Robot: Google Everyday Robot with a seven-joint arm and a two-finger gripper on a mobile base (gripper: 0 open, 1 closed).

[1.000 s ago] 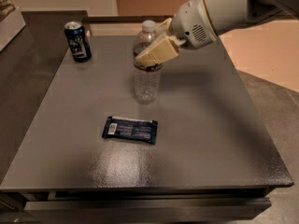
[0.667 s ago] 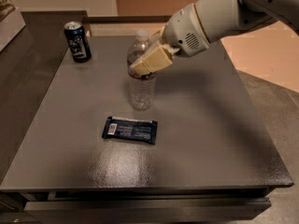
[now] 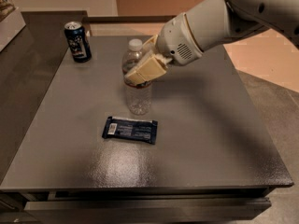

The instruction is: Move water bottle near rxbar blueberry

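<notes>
The water bottle [image 3: 138, 96] is clear with a white cap and stands upright near the middle of the grey table [image 3: 210, 125]. My gripper [image 3: 142, 71] reaches in from the upper right and is opening around the bottle's middle, hiding its label. The rxbar blueberry [image 3: 130, 129], a flat dark navy wrapper with a small white patch at its left end, lies flat just in front of the bottle, a short gap away.
A dark blue soda can [image 3: 78, 41] stands at the table's far left corner. A pale box edge [image 3: 9, 17] sits on the counter at far left. The floor drops away to the right of the table.
My gripper has carried the water bottle toward the front left, closer to the rxbar. The bar and the can have not moved.
</notes>
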